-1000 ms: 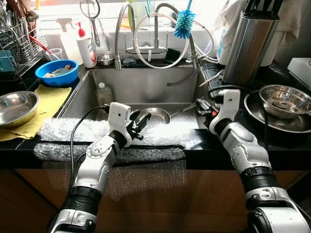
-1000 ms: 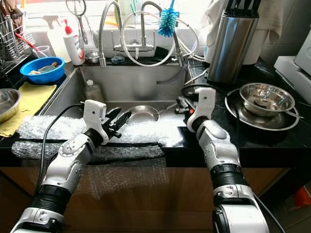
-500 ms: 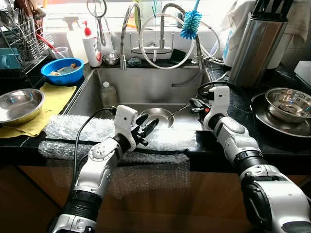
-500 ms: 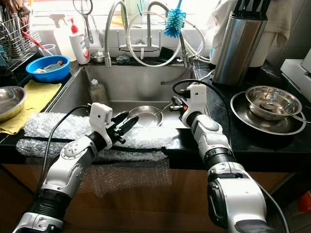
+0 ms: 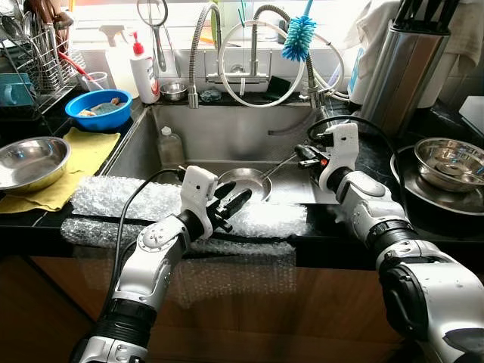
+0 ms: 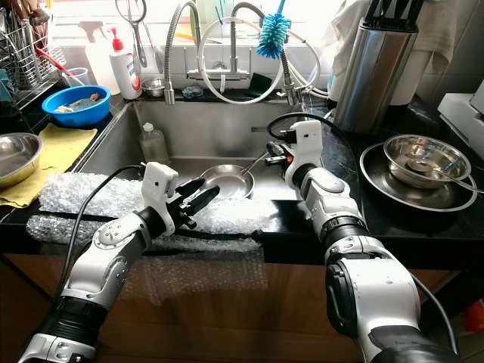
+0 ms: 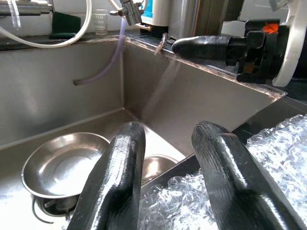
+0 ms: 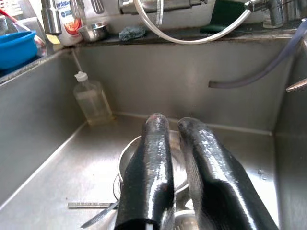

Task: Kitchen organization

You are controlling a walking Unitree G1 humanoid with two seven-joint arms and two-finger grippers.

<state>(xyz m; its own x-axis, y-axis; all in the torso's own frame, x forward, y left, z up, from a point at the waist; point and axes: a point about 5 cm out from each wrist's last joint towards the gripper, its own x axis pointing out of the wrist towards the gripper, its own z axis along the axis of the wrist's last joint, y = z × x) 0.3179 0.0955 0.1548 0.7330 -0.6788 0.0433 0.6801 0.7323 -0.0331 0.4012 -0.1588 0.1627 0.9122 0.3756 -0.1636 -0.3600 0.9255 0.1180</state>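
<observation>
A shallow steel dish (image 5: 243,181) lies on the floor of the sink (image 5: 227,132), with a thin utensil handle (image 5: 278,168) leaning off its right side. My left gripper (image 5: 231,203) hovers over the bubble wrap (image 5: 121,200) at the sink's front rim, open and empty, pointing at the dish (image 7: 62,163). My right gripper (image 5: 302,155) reaches over the sink's right rim, shut on nothing, above the dish (image 8: 129,158). Its fingers (image 8: 153,158) lie side by side in the right wrist view. A clear plastic bottle (image 5: 169,146) stands in the sink's back left corner.
Left counter: a steel bowl (image 5: 30,161) on a yellow cloth, a blue bowl (image 5: 98,110), a dish rack (image 5: 34,53). Right counter: stacked steel bowls (image 5: 446,159) and a knife block (image 5: 404,64). Faucet hoses (image 5: 257,53), a soap bottle (image 5: 144,72) and a blue brush (image 5: 299,38) line the back.
The camera shifted slightly. My right gripper has moved left and farther back over the sink. My left gripper has edged to the right and back toward me.
</observation>
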